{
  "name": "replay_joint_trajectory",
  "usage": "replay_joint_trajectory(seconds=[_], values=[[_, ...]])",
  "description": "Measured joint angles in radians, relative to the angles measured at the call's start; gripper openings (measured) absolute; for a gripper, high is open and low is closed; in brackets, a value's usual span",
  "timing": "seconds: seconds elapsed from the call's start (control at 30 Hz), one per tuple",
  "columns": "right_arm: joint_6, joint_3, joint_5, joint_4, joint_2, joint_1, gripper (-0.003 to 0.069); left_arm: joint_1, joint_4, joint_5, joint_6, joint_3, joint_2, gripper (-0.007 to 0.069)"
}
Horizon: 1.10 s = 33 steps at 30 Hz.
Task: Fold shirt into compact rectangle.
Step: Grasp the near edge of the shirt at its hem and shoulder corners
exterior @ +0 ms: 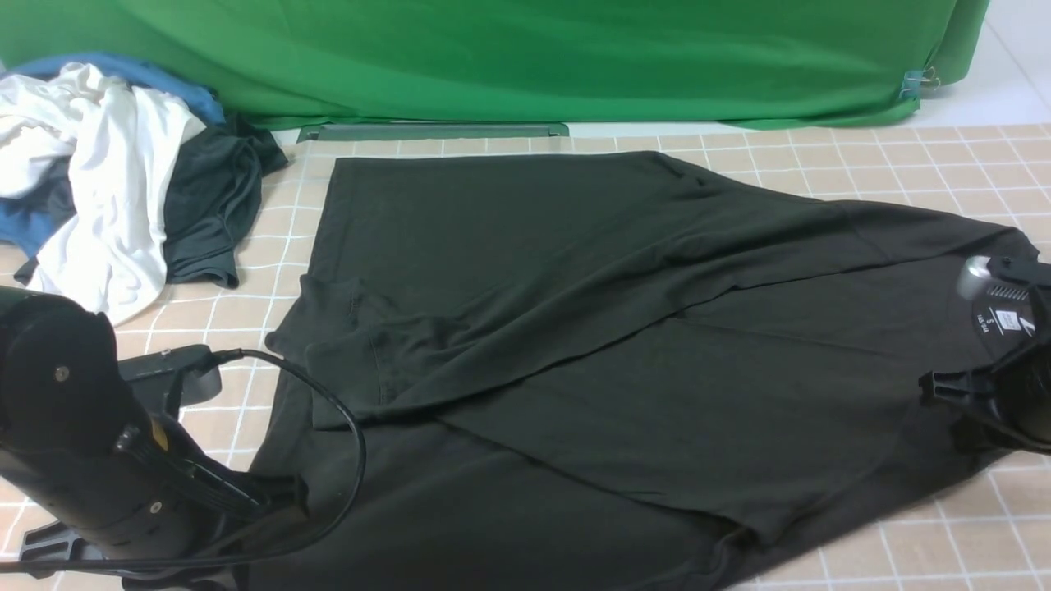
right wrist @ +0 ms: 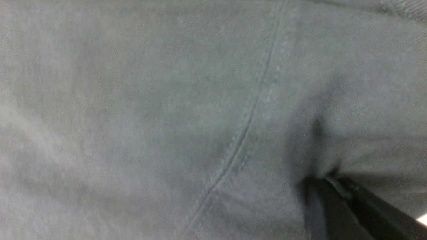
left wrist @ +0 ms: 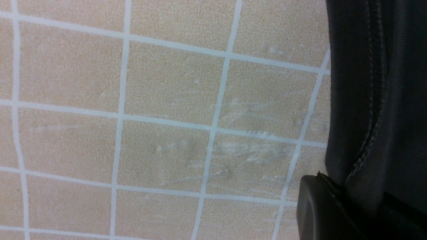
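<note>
Pinching shirt (exterior: pixel 575 328) edges w/ L tool (exterior: pixel 283 497), R tool (right wrist: pixel 325 186).

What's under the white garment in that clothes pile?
A blue garment pokes out beneath the white garment, a dark grey garment beside it; anything else underneath is covered.

— Can you read the neck label (exterior: pixel 1003 316)?
— No, its print is too small; the shirt (exterior: pixel 575 328) itself runs off the front view's bottom edge.
— And the right gripper (right wrist: pixel 333 190)?
— Blurred in its wrist view, cut off by the frame edge, shirt fabric hiding its tips; the left gripper (left wrist: pixel 350 203) shows one finger only, cropped.
</note>
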Motion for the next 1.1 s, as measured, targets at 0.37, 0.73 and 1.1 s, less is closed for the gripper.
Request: replay_joint_trajectory(seconds=[0.37, 0.73, 1.1], values=[[0.131, 0.127, 0.233, -0.205, -0.187, 0.005, 0.0028, 0.0, -0.036, 0.103, 0.007, 0.0, -0.1, 0.003], [0.17, 0.113, 0.164, -0.235, -0.202, 0.006, 0.012, 0.0, -0.033, 0.043, 0.008, 0.0, -0.106, 0.003], [0.004, -0.068, 0.593, -0.139, -0.228, 0.166, 0.0413, 0.0, -0.05, 0.022, 0.007, 0.0, -0.106, 0.003]])
